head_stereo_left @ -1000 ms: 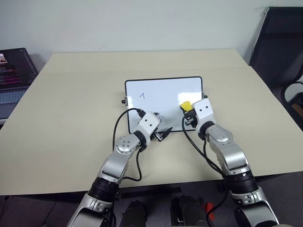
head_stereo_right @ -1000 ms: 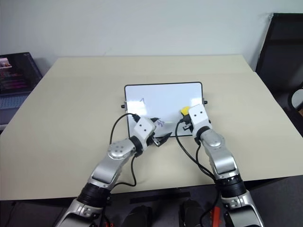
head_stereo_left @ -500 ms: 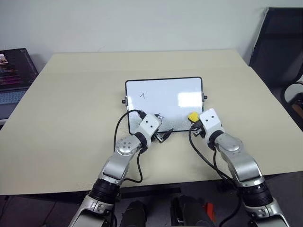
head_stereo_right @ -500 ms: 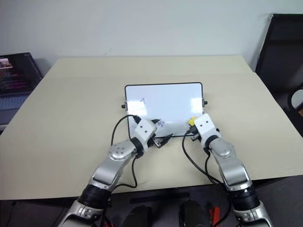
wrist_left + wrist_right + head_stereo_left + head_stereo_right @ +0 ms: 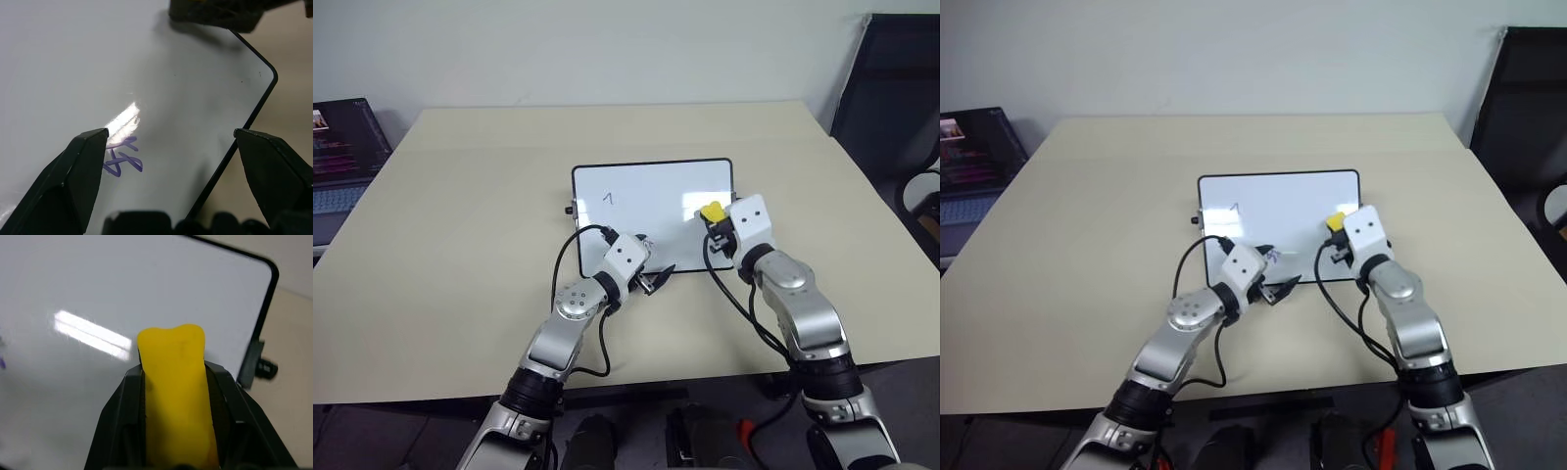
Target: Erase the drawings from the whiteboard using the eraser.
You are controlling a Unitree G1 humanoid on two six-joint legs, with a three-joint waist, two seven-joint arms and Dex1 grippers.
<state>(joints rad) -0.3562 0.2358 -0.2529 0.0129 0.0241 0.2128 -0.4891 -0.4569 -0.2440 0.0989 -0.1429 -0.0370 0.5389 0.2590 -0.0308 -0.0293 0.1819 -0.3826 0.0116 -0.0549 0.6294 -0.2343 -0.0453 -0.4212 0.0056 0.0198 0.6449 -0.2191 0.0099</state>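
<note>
Right pincer: our right pincer (image 5: 715, 223) is clamped on the eraser (image 5: 711, 211); over the last second it swings from the right part of the whiteboard (image 5: 646, 196) down to the near right corner and back up, so it now sits over the right edge, a little further right than a second ago.
Eraser: the yellow block sticks out past the fingers and hangs over the glossy white surface near the right frame; we cannot tell whether it touches.
Left pincer: our left pincer (image 5: 656, 279) keeps its place at the board's near edge, fingers apart, one on each side of the frame.
Drawings: a tick-like stroke (image 5: 608, 198) stays on the left part of the board, and a knotty scribble (image 5: 122, 159) stays just ahead of the left finger (image 5: 83, 161).
Meaning for the task: we judge the stroke covered only the right side; both marks lie well to the left, so the wiping must travel that way.
Tabletop: the beige tabletop (image 5: 460, 196) carries the board flat.
</note>
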